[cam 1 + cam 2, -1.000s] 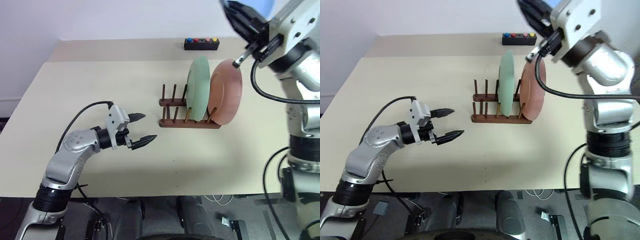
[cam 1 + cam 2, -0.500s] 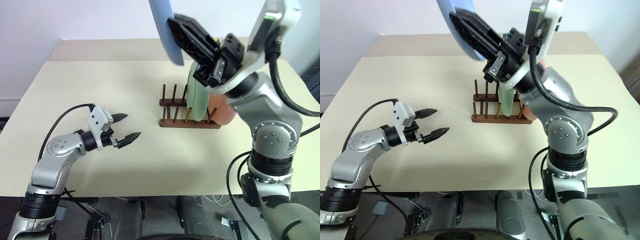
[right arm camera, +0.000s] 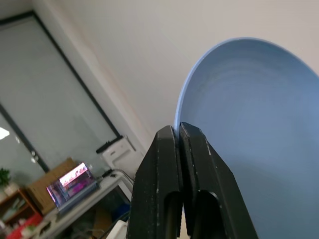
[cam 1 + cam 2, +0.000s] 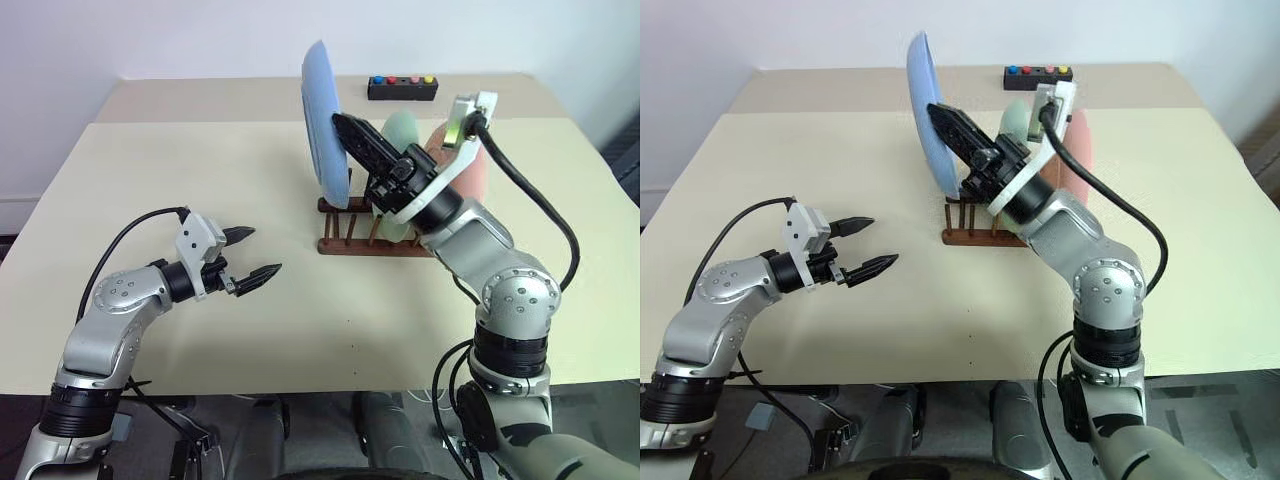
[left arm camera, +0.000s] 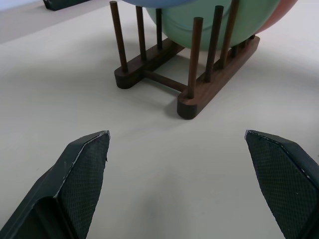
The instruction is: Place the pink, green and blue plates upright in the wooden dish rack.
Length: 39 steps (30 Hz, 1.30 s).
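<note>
Blue plate (image 4: 322,125) pinched upright in right hand (image 4: 345,128).

The right tool (image 4: 345,128) has lowered the blue plate (image 4: 322,125) toward the rack (image 4: 372,228).

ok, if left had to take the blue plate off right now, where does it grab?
Probably the bare rim of the blue plate, on the edge facing the left gripper, coming in level from the robot's left. The plate stands on edge above the wooden dish rack; the right gripper already clamps the opposite rim.
</note>
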### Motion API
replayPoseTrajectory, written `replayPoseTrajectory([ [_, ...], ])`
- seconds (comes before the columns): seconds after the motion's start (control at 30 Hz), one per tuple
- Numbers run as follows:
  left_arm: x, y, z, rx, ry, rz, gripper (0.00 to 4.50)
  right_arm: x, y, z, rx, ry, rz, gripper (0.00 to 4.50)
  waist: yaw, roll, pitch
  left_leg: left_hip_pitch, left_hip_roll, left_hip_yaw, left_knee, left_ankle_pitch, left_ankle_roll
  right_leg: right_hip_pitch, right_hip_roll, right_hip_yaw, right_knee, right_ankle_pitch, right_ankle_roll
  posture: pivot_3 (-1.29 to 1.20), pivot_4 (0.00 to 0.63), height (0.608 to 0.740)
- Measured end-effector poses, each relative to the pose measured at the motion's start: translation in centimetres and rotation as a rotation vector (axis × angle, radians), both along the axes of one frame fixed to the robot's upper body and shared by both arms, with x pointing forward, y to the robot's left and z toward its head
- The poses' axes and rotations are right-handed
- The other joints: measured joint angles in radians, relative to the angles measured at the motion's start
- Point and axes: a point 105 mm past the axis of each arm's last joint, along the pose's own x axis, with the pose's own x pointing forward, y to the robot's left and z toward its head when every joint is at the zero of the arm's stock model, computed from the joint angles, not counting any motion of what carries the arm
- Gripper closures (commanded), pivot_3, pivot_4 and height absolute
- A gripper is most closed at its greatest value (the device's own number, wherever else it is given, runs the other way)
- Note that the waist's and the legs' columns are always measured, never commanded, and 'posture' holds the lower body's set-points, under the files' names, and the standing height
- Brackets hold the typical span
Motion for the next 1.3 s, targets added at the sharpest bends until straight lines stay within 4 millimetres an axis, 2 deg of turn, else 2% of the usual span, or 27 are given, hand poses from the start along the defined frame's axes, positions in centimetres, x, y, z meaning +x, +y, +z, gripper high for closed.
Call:
replayPoseTrajectory([
  [0.37,0.0,0.0,0.0,0.001,0.001,-0.003,0.0,0.3,-0.8,-1.6,0.034,0.094,-0.027,4.44,0.0,0.0,0.0,0.0,0.0,0.0,0.0,0.0,0.0,0.0,0.0,0.0,0.0,0.0,0.0,0.0,0.15,0.73],
  [0.9,0.0,0.0,0.0,0.001,0.001,-0.004,0.0,0.5,-0.9,-2.2,0.061,0.155,-0.034,4.44,0.0,0.0,0.0,0.0,0.0,0.0,0.0,0.0,0.0,0.0,0.0,0.0,0.0,0.0,0.0,0.0,0.15,0.73],
  [0.93,0.0,0.0,0.0,0.001,0.001,-0.004,0.0,0.5,-0.9,-2.2,0.061,0.157,-0.036,3.89,0.0,0.0,0.0,0.0,0.0,0.0,0.0,0.0,0.0,0.0,0.0,0.0,0.0,0.0,0.0,0.0,0.15,0.73],
  [0.97,0.0,0.0,0.0,0.001,0.001,-0.004,0.0,0.5,-0.9,-2.2,0.061,0.158,-0.038,3.68,0.0,0.0,0.0,0.0,0.0,0.0,0.0,0.0,0.0,0.0,0.0,0.0,0.0,0.0,0.0,0.0,0.15,0.73],
  [1.2,0.0,0.0,0.0,0.001,0.001,-0.004,0.0,0.6,-1.0,-2.2,0.063,0.165,-0.046,0.27,0.0,0.0,0.0,0.0,0.0,0.0,0.0,0.0,0.0,0.0,0.0,0.0,0.0,-0.001,-0.002,0.0,0.15,0.73],
  [1.3,0.0,0.0,0.0,0.001,0.001,-0.005,0.0,0.6,-1.0,-2.2,0.057,0.164,-0.055,0.27,0.0,0.0,0.0,0.0,0.0,0.0,0.0,0.0,0.0,0.0,0.0,0.0,0.0,-0.001,-0.002,0.0,0.15,0.73],
])
